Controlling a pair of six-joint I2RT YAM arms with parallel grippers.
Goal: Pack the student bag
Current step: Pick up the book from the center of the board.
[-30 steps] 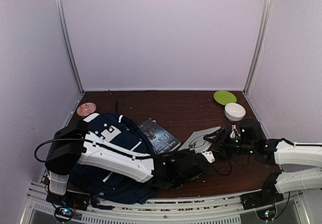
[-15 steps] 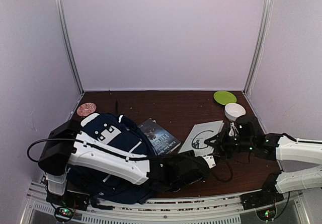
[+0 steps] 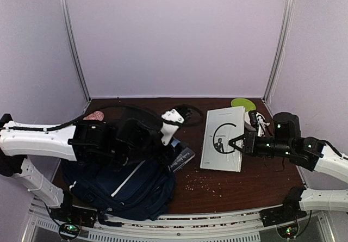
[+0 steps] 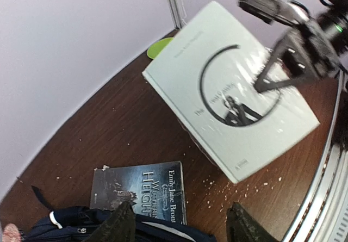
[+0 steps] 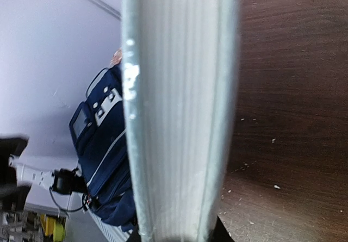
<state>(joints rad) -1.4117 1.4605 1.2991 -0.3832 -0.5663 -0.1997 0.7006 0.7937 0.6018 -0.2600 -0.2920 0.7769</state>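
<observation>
The student bag (image 3: 122,190) is a navy backpack with a thin white stripe, lying at the near left; it also shows in the right wrist view (image 5: 103,144). My right gripper (image 3: 238,143) is shut on a white book with a black C-shaped design (image 3: 222,138), held off the table and tilted up. The book's page edge (image 5: 179,111) fills the right wrist view, hiding my right gripper (image 5: 176,236). My left gripper (image 4: 182,225) is open and empty above the bag's edge (image 4: 81,228) and a dark paperback (image 4: 144,190). In the top view it (image 3: 163,144) is over the bag.
The dark paperback (image 3: 184,156) lies beside the bag, half under my left arm. A green plate (image 3: 242,103) sits at the back right, partly behind the white book. A pink round item (image 3: 94,115) lies at the back left. Crumbs (image 3: 201,183) dot the wood.
My left gripper opened and its arm swung from the white book's near edge back left over the bag. My right gripper closed on the white book and lifted it off the table.
</observation>
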